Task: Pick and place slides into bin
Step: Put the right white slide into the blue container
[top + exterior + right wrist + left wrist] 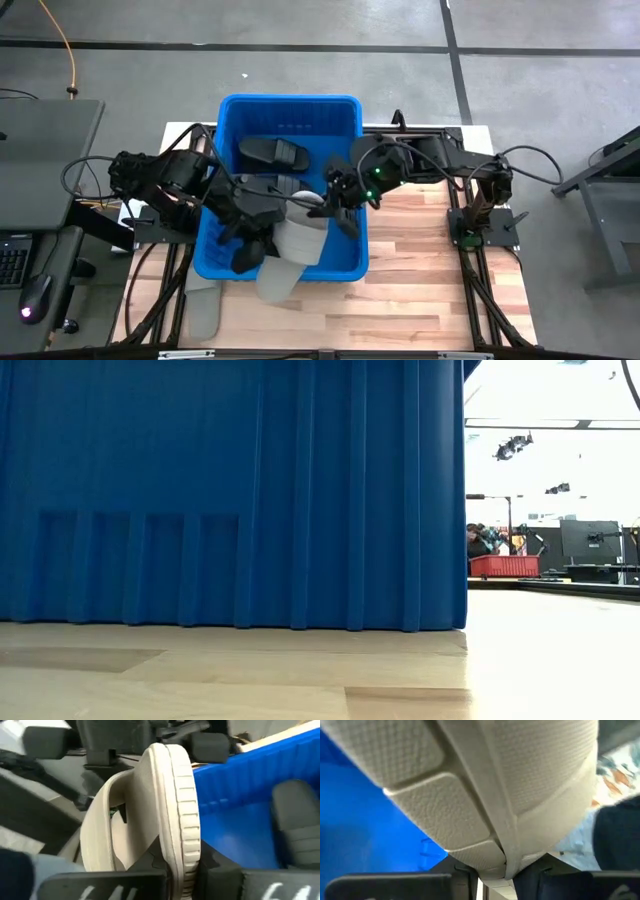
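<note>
From above, I have both grippers over the bin (290, 110) at frame centre. The right wrist view shows my right gripper (182, 870) clamping a grey slide (165, 805) edge-on; the left gripper (497, 875) pinches the same slide (520, 780). I should let go with the left, then lower the slide with the right and release.

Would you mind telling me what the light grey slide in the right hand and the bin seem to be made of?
Light grey slide: probably matte rubber or foam, with a moulded ridged sole edge. Bin: apparently glossy blue moulded plastic, with ribbed walls.
</note>
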Controlling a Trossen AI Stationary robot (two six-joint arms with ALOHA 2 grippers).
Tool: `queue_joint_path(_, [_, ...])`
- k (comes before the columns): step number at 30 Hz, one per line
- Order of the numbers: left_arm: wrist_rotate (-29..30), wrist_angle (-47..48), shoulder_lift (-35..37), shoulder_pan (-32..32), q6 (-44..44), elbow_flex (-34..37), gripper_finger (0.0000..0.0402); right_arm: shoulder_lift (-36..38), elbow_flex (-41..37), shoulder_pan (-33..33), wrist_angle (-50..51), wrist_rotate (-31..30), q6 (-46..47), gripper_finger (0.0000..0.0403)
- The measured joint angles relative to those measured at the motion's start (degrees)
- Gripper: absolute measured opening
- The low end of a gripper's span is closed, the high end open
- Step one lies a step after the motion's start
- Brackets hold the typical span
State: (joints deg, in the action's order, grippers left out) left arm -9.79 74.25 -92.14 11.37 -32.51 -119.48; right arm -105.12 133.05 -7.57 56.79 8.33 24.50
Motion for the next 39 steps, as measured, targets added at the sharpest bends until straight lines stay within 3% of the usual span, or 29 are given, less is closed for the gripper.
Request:
queue_joint_path(4, [3.55,1.21,-0.11,-0.14,-2.1,0.09,0.0115,0.67,0.13,-0.83,5.92,-6.52,2.16,0.0009])
queue_joint_path(8, [4.17,-2.03,0.32,0.23,-1.79,0.2,0.0151,1.32,0.13,-1.27,10.25,-9.11,3.24,0.0005])
queue_joint_path(11, [6.05,-5.06,2.1,0.41,-1.11,0.2,0.0159,1.96,0.16,-1.6,10.4,-9.87,3.91,0.0004])
queue_joint_path(17, [16.12,-5.56,9.47,0.44,-0.73,2.27,0.0162,2.83,-0.44,-1.46,17.96,-14.9,4.3,0.0002])
queue_joint_path(21, [17.13,-11.29,16.61,0.44,-0.98,10.75,0.0162,3.44,-0.18,-1.36,20.29,-18.27,6.81,0.0001])
queue_joint_path(26, [17.21,-24.46,28.92,0.37,-2.87,26.03,0.0162,2.98,-0.2,-1.71,11.29,-17.65,7.75,0.0001])
queue_joint_path(32, [16.89,-43.62,44.88,0.31,-6.29,47.93,0.0147,2.92,-0.07,-3.27,6.22,-30.65,15.24,0.0001])
queue_joint_path(35, [16.93,-49.86,50.68,0.27,-6.96,54.12,0.0135,2.45,-0.09,-3.5,7.67,-34.88,21.7,0.0])
queue_joint_path(39, [16.91,-50.27,55.52,0.27,-6.98,58.23,0.0121,0.18,-0.06,-3.43,6.75,-37.3,29.75,0.0])
